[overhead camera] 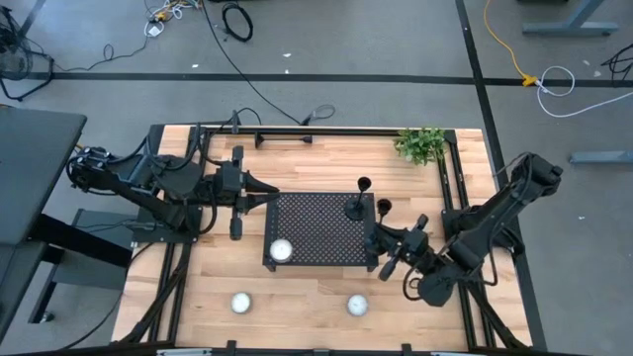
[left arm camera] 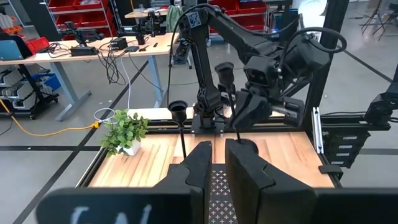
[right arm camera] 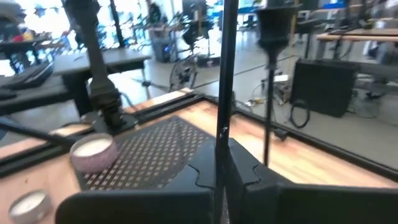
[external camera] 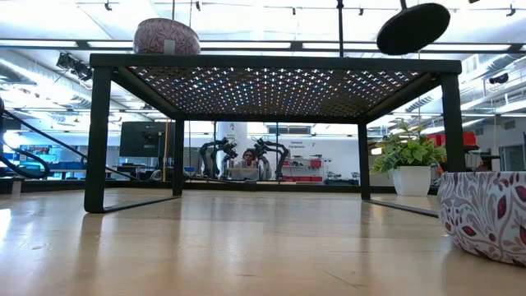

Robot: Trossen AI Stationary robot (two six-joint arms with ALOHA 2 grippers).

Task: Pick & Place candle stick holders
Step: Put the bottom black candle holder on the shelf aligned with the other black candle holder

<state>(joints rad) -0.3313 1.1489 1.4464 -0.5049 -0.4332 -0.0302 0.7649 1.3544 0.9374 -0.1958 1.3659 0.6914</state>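
My right gripper is at the black perforated tray's right edge, shut on a black candle stick holder. In the low view that holder's round base hangs tilted just above the tray top. A second holder stands with its base on the tray's far right part; it also shows in the left wrist view. A third holder lies on its side on the table behind the tray. My left gripper waits at the tray's left edge, fingers together and empty. My right gripper pinches the holder's thin stem between its two fingers, about midway up. The fingers come roughly level from the table's right side and lie across the stem. The holder is lifted clear of the tray and tilted, cup end up.
A white candle in a patterned cup sits on the tray's near left corner. Two more candles stand on the table near the front edge. A potted plant stands at the far right corner.
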